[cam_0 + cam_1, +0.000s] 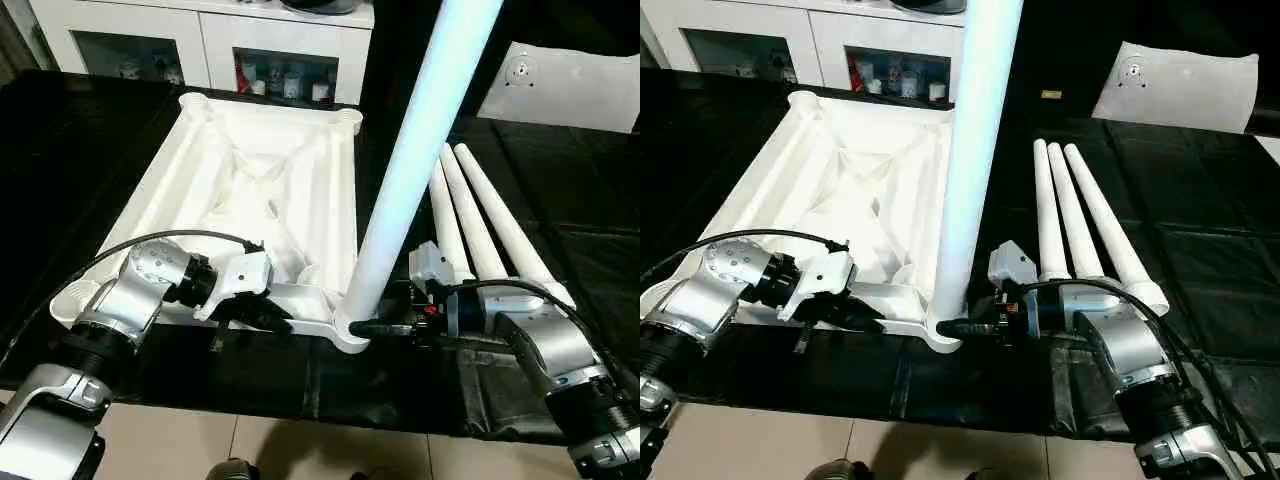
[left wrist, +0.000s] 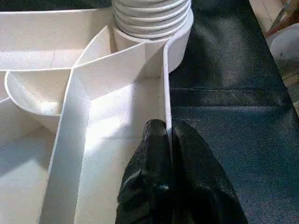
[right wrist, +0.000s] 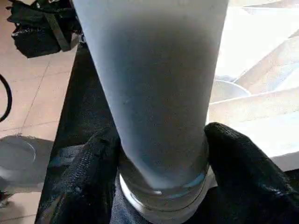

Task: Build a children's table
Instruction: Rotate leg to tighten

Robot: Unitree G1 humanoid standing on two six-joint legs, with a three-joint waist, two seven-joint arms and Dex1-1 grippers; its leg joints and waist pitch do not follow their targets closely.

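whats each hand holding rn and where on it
The left hand pinches the table top by its near rim wall. The right hand has a finger on each side of the upright leg at its base, by the corner socket.

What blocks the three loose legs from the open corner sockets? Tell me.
Nothing visible does. The three loose legs lie beside the table top on the black mat, and the far corner sockets stand open. The upright leg fills the near corner socket.

Domestic-looking room, likely a home: white cabinet (image 1: 205, 40) with glass doors showing small jars and ornaments, beige tiled floor (image 1: 300, 450) running under a work surface draped in black sheeting (image 1: 560, 200)
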